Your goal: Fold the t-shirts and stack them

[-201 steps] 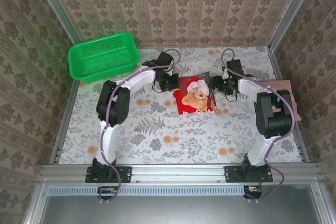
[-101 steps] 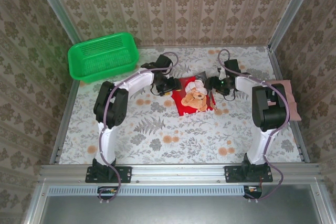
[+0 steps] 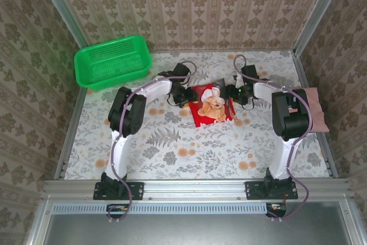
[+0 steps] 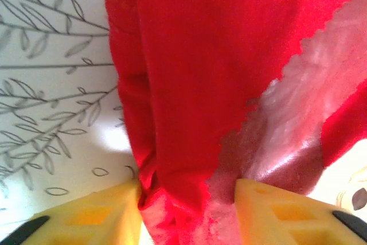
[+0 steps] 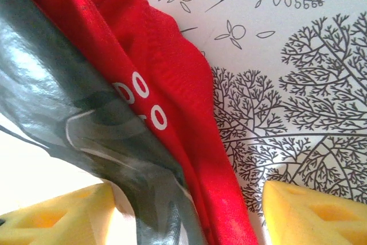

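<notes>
Nearest the arm bases you have bare flowered worktop. Beyond it, right of the green basket and nearer than it, the red t-shirt lies folded into a small packet. The pink t-shirt lies far right of the basket, partly hidden by the right arm.

Your left claw sits at the packet's basket-side edge. Its yellow fingers stand partway apart with a bunched fold of red cloth filling the gap; you cannot tell whether they pinch it. Your right claw is at the edge away from the basket, spread wide around the hem. Bare worktop shows between the cloth and one finger, so nothing is clamped.

On the red cloth there you can read two white letters, "O O"; a grey printed flap hides the rest. The packet's long axis runs near to far, slightly tilted, with the bear print's hat toward the far wall. The basket stands farthest back.
</notes>
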